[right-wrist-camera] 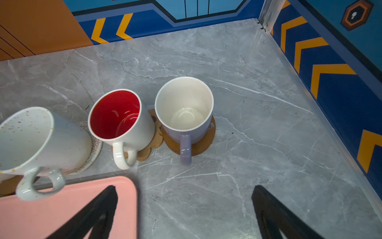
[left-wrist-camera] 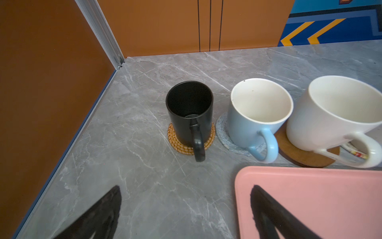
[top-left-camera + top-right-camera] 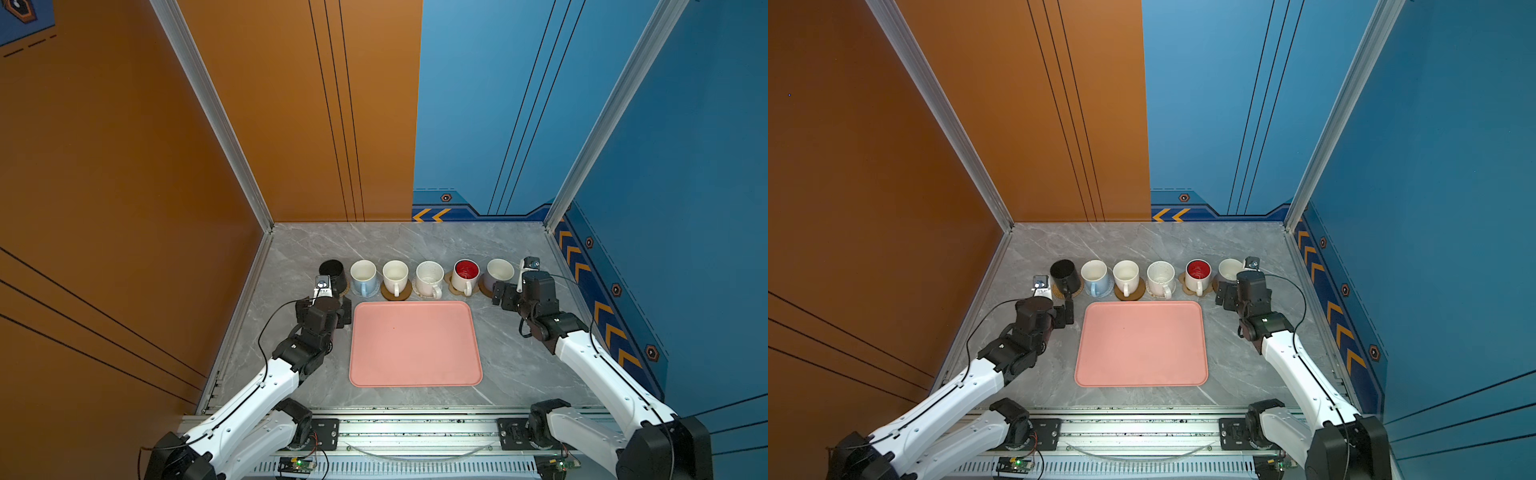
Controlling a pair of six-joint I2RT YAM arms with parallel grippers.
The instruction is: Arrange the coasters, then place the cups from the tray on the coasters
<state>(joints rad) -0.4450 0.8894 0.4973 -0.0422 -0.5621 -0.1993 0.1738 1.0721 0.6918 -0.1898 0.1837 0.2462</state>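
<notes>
Pink tray point(image 3: 415, 365) empty; six cups point(image 3: 395, 275) on coasters point(image 3: 406, 291).

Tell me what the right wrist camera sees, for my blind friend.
Three empty mugs stand on coasters: lavender mug on a brown round coaster, red-inside mug on a paw-shaped coaster, speckled mug on a woven coaster. The open right gripper holds nothing, near the pink tray.

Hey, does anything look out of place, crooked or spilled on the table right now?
Nothing is spilled, tipped or broken, and the pink tray is bare. One small quibble: the red-inside mug sits off-centre on its paw-print coaster, which pokes out toward the lavender mug.
</notes>
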